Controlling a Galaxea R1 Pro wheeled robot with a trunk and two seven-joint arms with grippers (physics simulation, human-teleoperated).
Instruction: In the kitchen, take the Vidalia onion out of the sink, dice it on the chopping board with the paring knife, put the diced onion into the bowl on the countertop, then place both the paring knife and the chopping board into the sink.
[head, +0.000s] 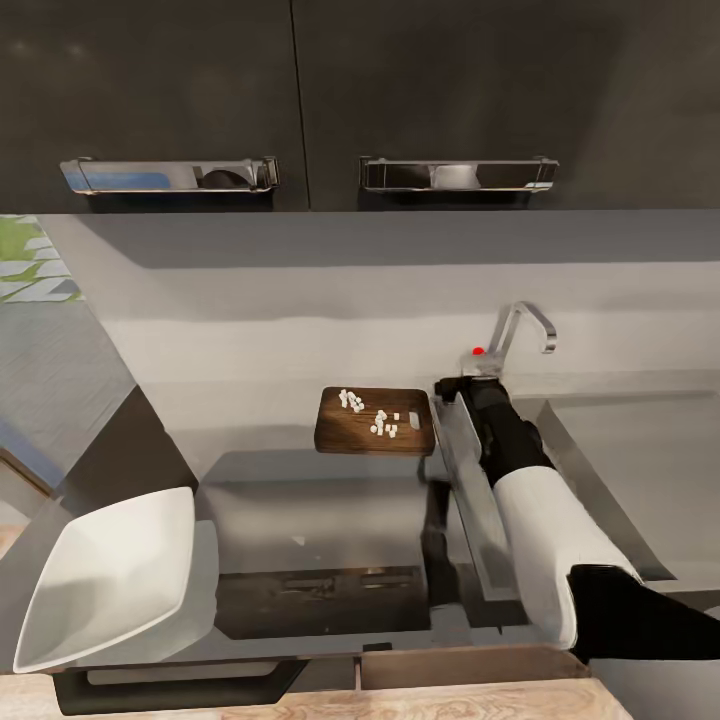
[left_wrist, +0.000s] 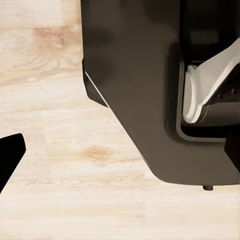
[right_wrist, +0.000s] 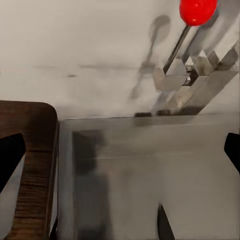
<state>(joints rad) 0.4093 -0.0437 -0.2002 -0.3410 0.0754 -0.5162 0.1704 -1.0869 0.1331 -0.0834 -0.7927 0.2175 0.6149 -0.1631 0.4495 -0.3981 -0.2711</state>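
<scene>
From the head view we look down on the grey tabletop (head: 300, 480), where the chopping board (head: 375, 421) lies flat near the wall, just beside the left rim of the sink (head: 640, 470). Small white pieces of diced onion (head: 372, 413) are scattered across the board's top, some in a cluster toward its far left corner and the rest near its middle; the slot-shaped handle hole sits at the board's end nearest the sink. The white bowl (head: 115, 575) appears at the lower left of the head view, tilted, and well apart from the board. Our right arm reaches forward over the sink's left edge, with the right gripper (head: 452, 388) just beside the board's right end and close to the chrome tap (head: 520, 335) and its red-knobbed lever (head: 478, 352). In the right wrist view the dark fingertips (right_wrist: 10, 157) stand at the two side edges of the picture, spread wide with nothing between them; beyond them we see the board's corner (right_wrist: 30, 150), the steel basin, the red knob (right_wrist: 198, 10) and a dark pointed tip (right_wrist: 164, 225) in the basin that we cannot identify. In the left wrist view one dark fingertip (left_wrist: 9, 152) shows over the light wood floor (left_wrist: 75, 200) beside a dark base; we cannot tell how far the left gripper is open.
</scene>
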